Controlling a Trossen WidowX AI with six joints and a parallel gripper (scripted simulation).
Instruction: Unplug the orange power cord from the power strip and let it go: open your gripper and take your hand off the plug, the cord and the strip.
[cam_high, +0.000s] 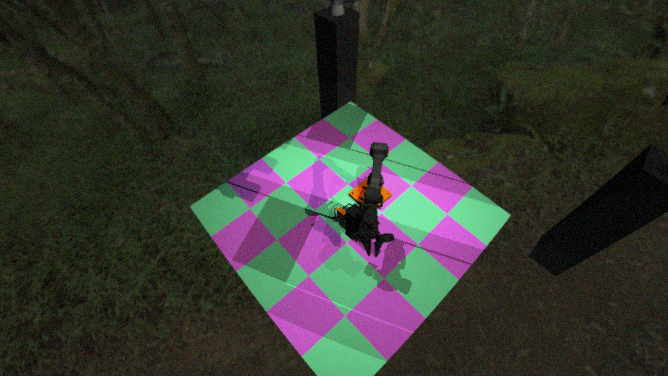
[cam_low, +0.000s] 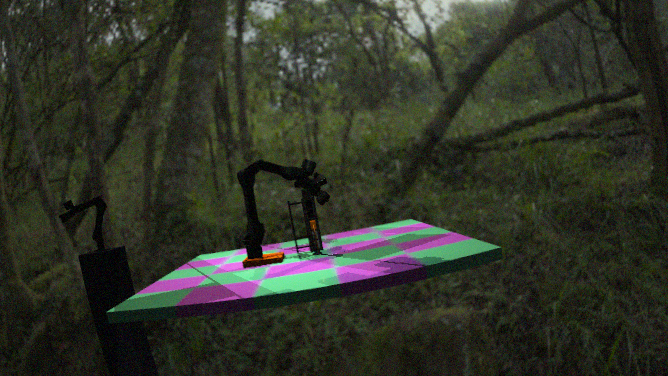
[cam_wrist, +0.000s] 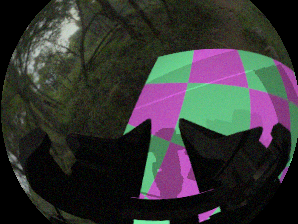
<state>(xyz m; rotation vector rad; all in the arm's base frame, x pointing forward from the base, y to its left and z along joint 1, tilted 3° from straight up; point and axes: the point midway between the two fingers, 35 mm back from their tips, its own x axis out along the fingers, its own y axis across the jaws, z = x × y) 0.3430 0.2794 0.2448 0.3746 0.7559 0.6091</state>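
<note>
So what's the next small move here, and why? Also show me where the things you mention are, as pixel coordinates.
Probably bring the jaws, kept apart, round toward the orange part (cam_high: 340, 212) (cam_low: 313, 226) on the upright dark unit (cam_high: 356, 227) (cam_low: 308, 204). The top view shows their tips beyond it, and the wrist view shows only checkered tabletop (cam_high: 345, 285) (cam_low: 300, 286) (cam_wrist: 215, 107) and background between them.

An upright tower (cam_high: 356, 223) (cam_low: 309, 215) is standing beside the arm's base (cam_high: 386, 194) (cam_low: 274, 258) on a tabletop (cam_high: 345, 295) (cam_low: 310, 296) (cam_wrist: 215, 107), a pillar (cam_high: 337, 55) (cam_low: 107, 280) rising near its edge.
</note>
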